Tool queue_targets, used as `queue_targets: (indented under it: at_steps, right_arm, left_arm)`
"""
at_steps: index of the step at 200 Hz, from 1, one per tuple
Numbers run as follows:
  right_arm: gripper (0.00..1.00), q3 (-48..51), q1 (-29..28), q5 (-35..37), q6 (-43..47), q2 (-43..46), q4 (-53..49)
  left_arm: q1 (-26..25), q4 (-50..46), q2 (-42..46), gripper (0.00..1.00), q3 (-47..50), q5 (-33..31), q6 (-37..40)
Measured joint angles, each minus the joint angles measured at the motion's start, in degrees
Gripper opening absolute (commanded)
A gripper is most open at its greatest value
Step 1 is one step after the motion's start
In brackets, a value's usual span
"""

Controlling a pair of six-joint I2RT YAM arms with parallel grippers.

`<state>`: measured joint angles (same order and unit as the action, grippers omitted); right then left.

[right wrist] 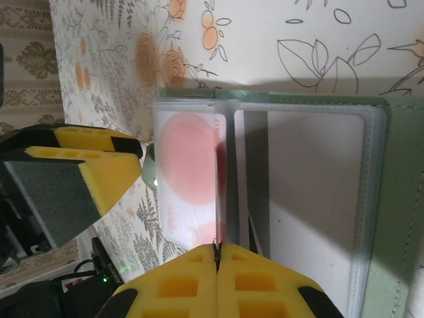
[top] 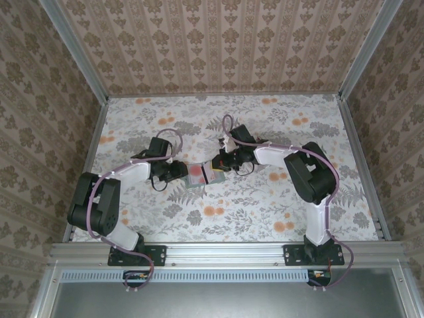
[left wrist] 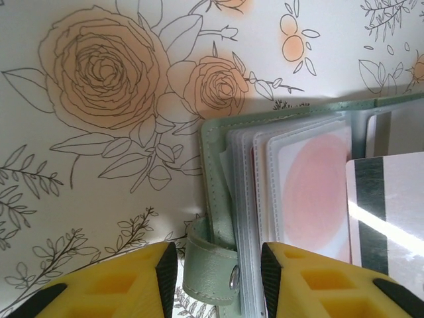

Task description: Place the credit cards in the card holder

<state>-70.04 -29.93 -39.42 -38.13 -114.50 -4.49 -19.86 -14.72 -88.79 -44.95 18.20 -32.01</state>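
A: Top cam?
B: Fixed, high up behind both arm bases. Looks down and fwd over the whole table [top: 265, 215]. It's far off, so the card holder [top: 197, 176] sits tiny mid-frame.
A: Wrist cams?
B: One per arm, v. close. Left cam looks down on the holder's strap side, right cam faces across from the opp. side. Both share the clear sleeves [left wrist: 311, 185]; all 3 views share the holder.
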Motion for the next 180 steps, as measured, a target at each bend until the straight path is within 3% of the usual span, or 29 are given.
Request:
queue_targets:
  at_steps: [180]
  right_arm:
    - [0.03, -2.45, 0.07, 0.02, 0.02, -2.45, 0.02]
  left_arm:
    - [-1.11, 0.68, -1.38, 0.35, 0.63, -0.02, -0.81]
